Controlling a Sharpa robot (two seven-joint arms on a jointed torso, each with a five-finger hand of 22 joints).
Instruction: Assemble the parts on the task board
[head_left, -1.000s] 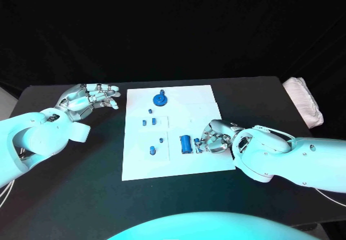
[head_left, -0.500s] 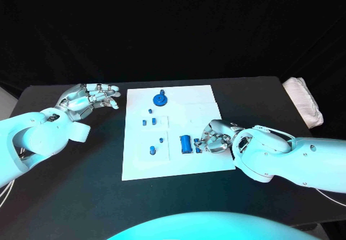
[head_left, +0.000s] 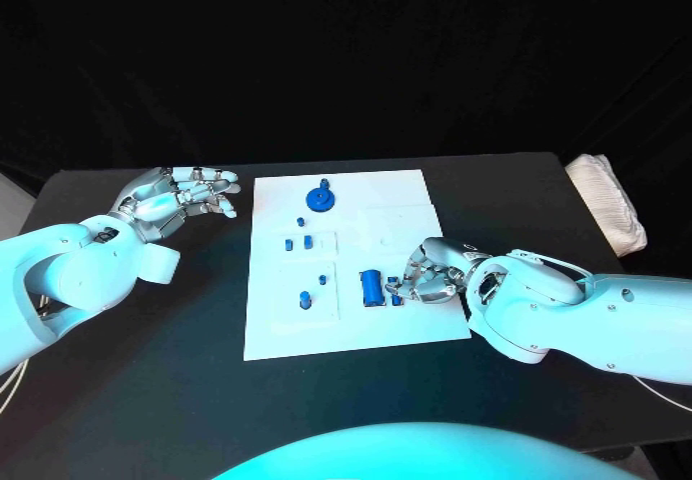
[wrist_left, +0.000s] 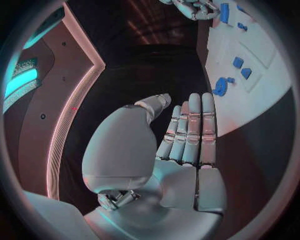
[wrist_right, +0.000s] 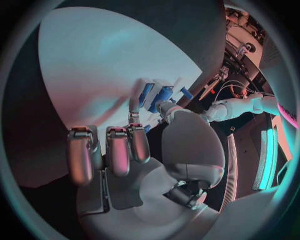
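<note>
On task board (head_left: 353, 335), right hand (head_left: 428, 275) fingers touching blue part (head_left: 372, 288) — grip unclear; left hand (head_left: 180, 195) beside board, empty, fingers apart.

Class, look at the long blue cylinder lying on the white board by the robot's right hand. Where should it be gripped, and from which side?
Probably across its middle, from above. The long blue cylinder lies flat on the task board, so its round flanks are likely the best surfaces for opposing fingers. The right hand is right beside it; a smaller blue piece crowds that flank.
</note>
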